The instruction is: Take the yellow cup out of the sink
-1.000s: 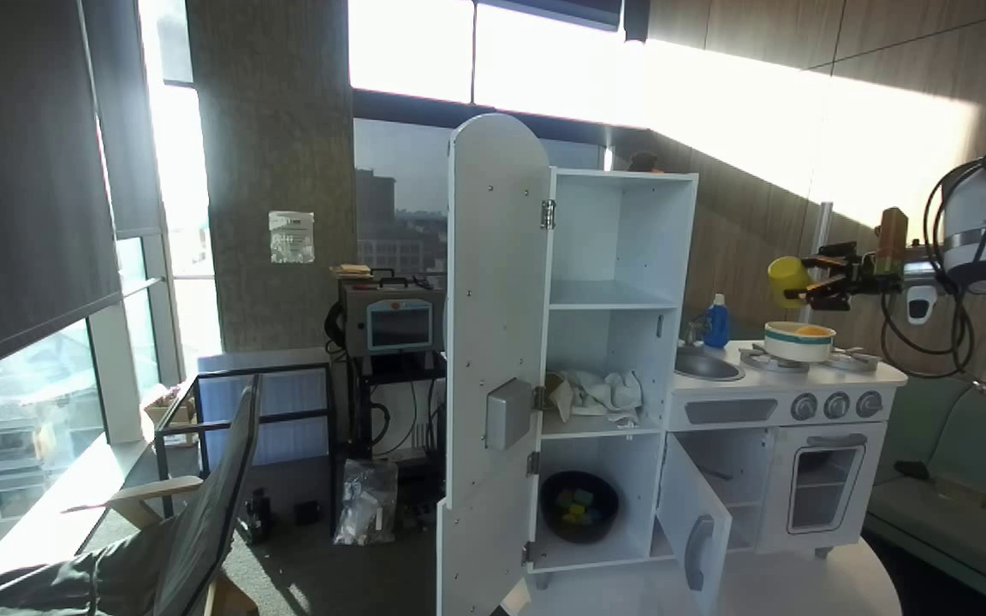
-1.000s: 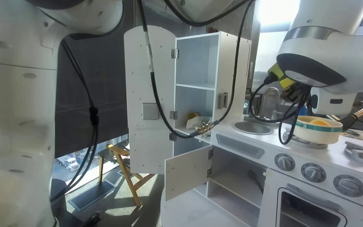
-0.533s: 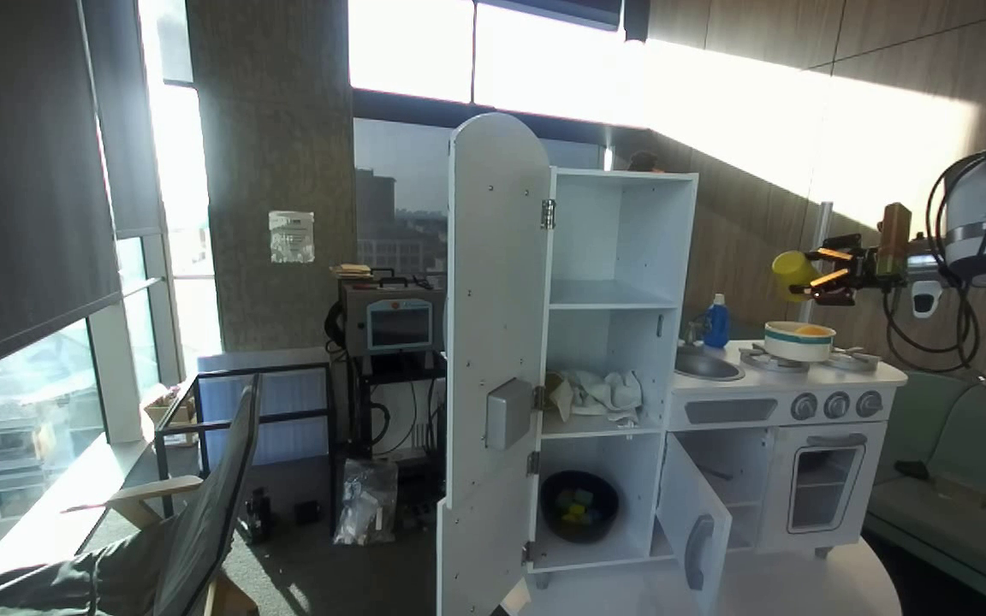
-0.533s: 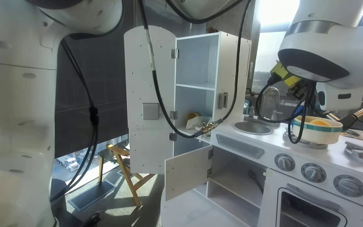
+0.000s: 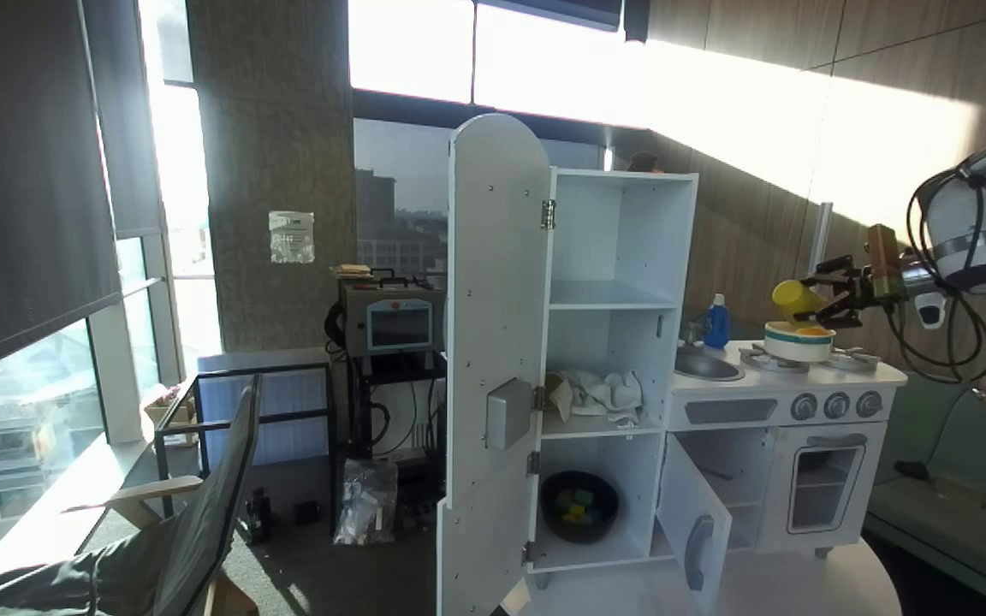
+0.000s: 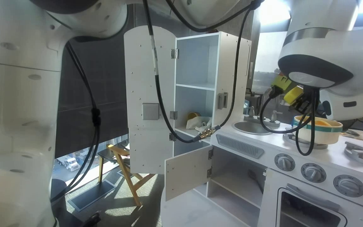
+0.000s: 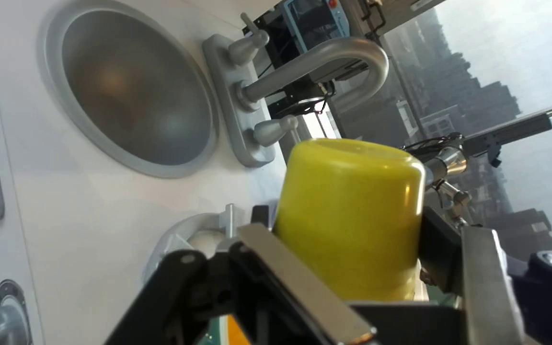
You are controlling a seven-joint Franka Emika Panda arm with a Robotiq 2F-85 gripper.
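The yellow cup (image 7: 352,215) is between the two fingers of my gripper (image 7: 348,235), its closed base facing away from the gripper. The fingers press on its sides; its open end is hidden. In both exterior views the cup (image 5: 796,299) (image 6: 293,94) is in the air, tilted, above the countertop near the pot. My gripper (image 5: 827,295) also shows in an exterior view (image 6: 303,103), partly behind cables. The sink (image 7: 137,91) is a round grey basin with nothing visible inside in the wrist view. It shows in both exterior views (image 5: 707,366) (image 6: 251,127), apart from the cup.
A cream pot with a teal band (image 5: 798,349) (image 6: 318,135) holds something orange on a burner. A grey faucet (image 7: 314,62) rises behind the sink. A blue bottle (image 5: 716,323) stands by it. A tall white cabinet (image 5: 621,231) with its door open adjoins the sink side.
My gripper, still holding the yellow cup, has come down closer to the pot and tilted a little. The sink and pot have not moved.
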